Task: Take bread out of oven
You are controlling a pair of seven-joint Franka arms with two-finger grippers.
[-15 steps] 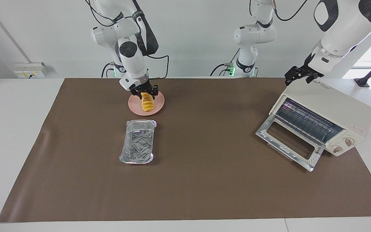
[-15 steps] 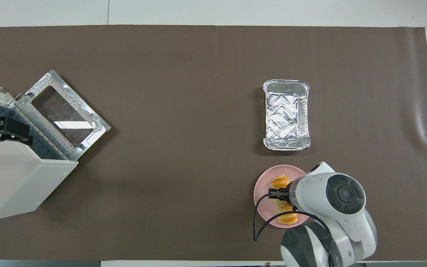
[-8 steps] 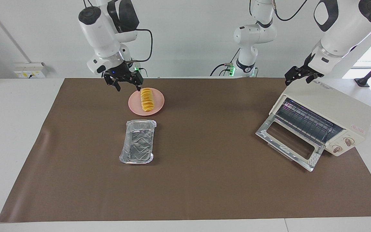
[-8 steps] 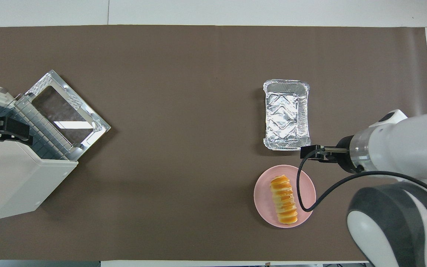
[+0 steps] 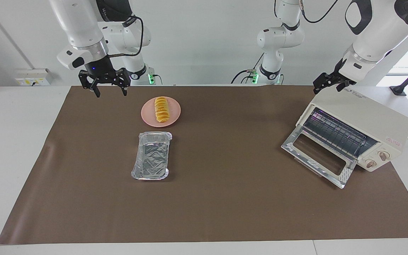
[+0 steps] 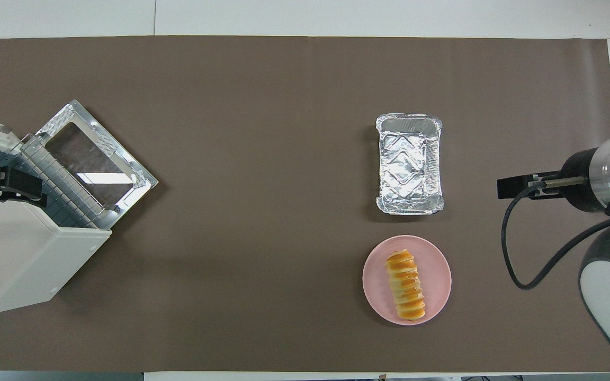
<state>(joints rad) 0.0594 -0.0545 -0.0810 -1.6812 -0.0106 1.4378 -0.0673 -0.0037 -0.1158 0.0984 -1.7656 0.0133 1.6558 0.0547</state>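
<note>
On pink plate (image 5: 175, 110), toward right arm's end of table: bread (image 5: 161, 109), lying flat, out of oven (image 5: 360, 122). Foil tray (image 5: 151, 154) farther from robots. Facing view alone shows right gripper (image 5: 108, 92) raised over mat (image 5: 225, 198), fingers spread, empty; overhead view shows it side-on only. Left gripper (image 5: 328, 83) over oven top, fingers spread, holding nothing, waiting. A second ago right gripper sat at bread on plate; now it has lifted clear.

golden-yellow bread (image 6: 405, 286) with crosswise ridges. plain pink plate (image 6: 437, 267). crinkled silver foil tray (image 6: 409, 164). cream-white oven (image 5: 361, 122), shiny metal door frame, two pale knobs. flat brown mat (image 6: 262, 106) over white table (image 5: 9, 117).
</note>
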